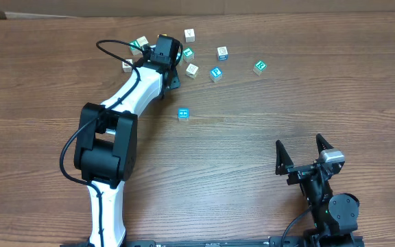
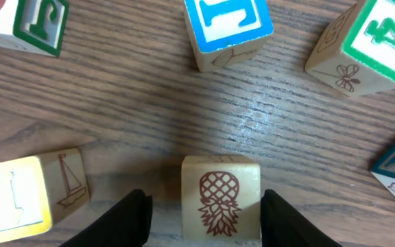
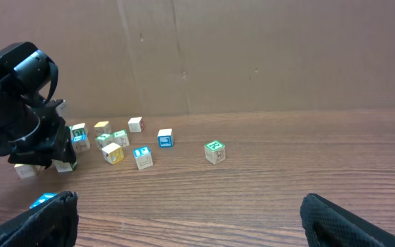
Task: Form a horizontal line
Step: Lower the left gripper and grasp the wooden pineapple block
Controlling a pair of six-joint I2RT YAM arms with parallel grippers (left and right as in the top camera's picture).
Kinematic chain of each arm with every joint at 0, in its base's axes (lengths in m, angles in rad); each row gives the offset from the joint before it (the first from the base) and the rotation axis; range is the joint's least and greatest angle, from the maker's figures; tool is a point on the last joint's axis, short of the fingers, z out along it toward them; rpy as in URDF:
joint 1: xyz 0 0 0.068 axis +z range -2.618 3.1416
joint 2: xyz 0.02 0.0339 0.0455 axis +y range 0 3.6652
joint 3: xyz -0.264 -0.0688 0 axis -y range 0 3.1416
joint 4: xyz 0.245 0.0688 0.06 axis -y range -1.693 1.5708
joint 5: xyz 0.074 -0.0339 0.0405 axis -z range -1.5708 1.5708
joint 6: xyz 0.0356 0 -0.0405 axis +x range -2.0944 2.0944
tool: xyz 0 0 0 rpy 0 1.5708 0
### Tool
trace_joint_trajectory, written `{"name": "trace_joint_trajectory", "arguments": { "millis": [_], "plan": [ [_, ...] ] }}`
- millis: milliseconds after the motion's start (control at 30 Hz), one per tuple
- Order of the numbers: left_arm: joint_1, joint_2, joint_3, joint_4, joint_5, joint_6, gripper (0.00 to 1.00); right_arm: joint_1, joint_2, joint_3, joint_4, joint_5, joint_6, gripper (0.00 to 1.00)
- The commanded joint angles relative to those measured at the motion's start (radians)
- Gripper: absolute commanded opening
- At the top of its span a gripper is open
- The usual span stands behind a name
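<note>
Left tool (image 2: 206, 206): fingers apart, straddling pineapple cube (image 2: 220, 195), gap on left side only.
Right tool (image 1: 302, 146): wide apart, empty, well above worktop (image 1: 266, 123) near edge.
Other cubes (image 1: 216, 74): scattered loosely.

The left arm (image 1: 125, 96) has smooth white shells between bulky black joints, with a thin black cable (image 1: 100, 44) looping off near its wrist. The right arm (image 1: 336, 208) is black all over, topped by a small grey block (image 1: 332, 156) and two pointed black fingers (image 1: 280, 154); the left arm's fingers (image 2: 132, 218) are plain matte black too.
</note>
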Motion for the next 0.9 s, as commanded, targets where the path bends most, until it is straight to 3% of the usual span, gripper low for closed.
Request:
{"name": "trace_joint_trajectory", "arguments": {
  "millis": [0,67,300,433,600,867],
  "plan": [
    [0.0,-0.002,-0.029,0.039,-0.025,-0.002,0.42,0.004,-0.003,-0.01,0.006,0.011,0.004,1.0],
    [0.001,-0.002,-0.029,0.053,-0.025,-0.003,0.35,0.004,-0.003,-0.01,0.006,0.011,0.004,1.0],
    [0.001,-0.002,-0.029,0.07,-0.021,-0.002,0.34,0.004,-0.003,-0.01,0.006,0.011,0.004,1.0],
    [0.001,-0.002,-0.029,0.071,-0.021,0.021,0.4,0.004,-0.003,-0.01,0.006,0.011,0.004,1.0],
    [0.001,-0.002,-0.029,0.072,-0.021,0.021,0.3,0.004,-0.003,-0.01,0.006,0.011,0.004,1.0],
    [-0.013,-0.06,0.024,0.01,-0.006,0.039,0.3,0.004,-0.003,-0.01,0.006,0.012,0.004,1.0]
  ]
}}
